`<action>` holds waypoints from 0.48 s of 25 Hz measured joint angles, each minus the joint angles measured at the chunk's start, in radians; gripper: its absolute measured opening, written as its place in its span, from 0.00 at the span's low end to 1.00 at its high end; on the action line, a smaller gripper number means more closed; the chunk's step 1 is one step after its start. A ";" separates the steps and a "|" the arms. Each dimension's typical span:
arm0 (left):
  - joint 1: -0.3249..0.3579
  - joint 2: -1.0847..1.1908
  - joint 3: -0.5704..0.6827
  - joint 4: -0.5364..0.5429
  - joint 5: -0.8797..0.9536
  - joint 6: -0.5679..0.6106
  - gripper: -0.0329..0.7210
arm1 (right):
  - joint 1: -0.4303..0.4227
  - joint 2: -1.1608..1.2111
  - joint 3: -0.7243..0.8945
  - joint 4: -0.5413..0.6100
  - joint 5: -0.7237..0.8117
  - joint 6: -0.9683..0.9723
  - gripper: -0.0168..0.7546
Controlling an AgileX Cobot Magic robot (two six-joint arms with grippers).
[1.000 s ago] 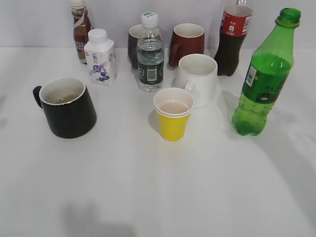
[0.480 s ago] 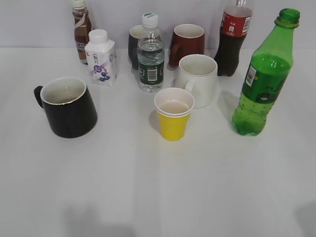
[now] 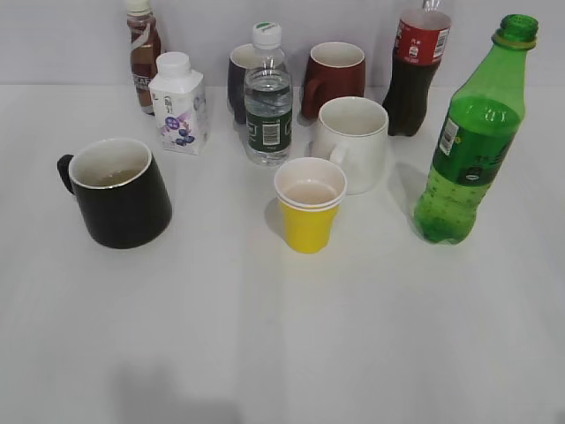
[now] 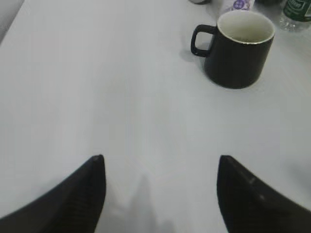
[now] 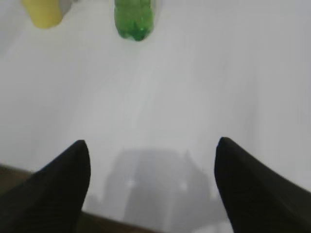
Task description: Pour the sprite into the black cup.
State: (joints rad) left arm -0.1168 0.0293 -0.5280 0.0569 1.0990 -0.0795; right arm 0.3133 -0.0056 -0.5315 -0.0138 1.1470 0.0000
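Two grippers: both mine, both wide apart and carrying nothing, each well above bare table with only its own shadow between the fingers.
Left gripper: jaws spread, nothing between them; the black cup sits ahead and to the right, well apart, so I read this one as a bystander unless the cup needs steadying.
Right gripper: jaws gaping, empty; the Sprite bottle shows only its green base at the top of this view, well ahead and a little to the left, so I'm not lined up with it yet.
Sprite bottle, exterior: upright at the right of the table, green, green cap on the neck, more than half full; it stands clear of its neighbours, which leaves room for fingers on either side.
Black cup, exterior: upright at the left, mouth open, handle pointing away to the left; something pale seems to lie at the bottom, I can't say what.
Gap to cross: bottle and cup are at opposite sides, with the yellow paper cup and white mug between them.
Back row: water bottle, milk carton, cola bottle, all out of the likely carry path.
Stage, my call: nothing gripped, the reach for the bottle is the first job.
Risk, my call: once uncapped, a bottle gripped too high or tipped early spills before reaching the cup.
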 joint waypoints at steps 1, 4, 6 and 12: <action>0.000 0.002 0.005 -0.001 -0.009 0.000 0.76 | 0.000 -0.001 0.008 -0.001 -0.028 0.000 0.79; 0.000 0.002 0.007 0.000 -0.027 0.003 0.76 | 0.000 -0.003 0.031 -0.002 -0.084 0.000 0.79; 0.000 0.002 0.007 0.000 -0.030 0.003 0.76 | 0.000 -0.003 0.032 -0.003 -0.089 0.000 0.79; 0.000 0.002 0.007 0.000 -0.032 0.003 0.73 | 0.000 -0.003 0.032 -0.002 -0.097 0.000 0.79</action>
State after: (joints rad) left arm -0.1168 0.0315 -0.5214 0.0567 1.0673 -0.0765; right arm 0.3133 -0.0089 -0.4995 -0.0160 1.0503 0.0000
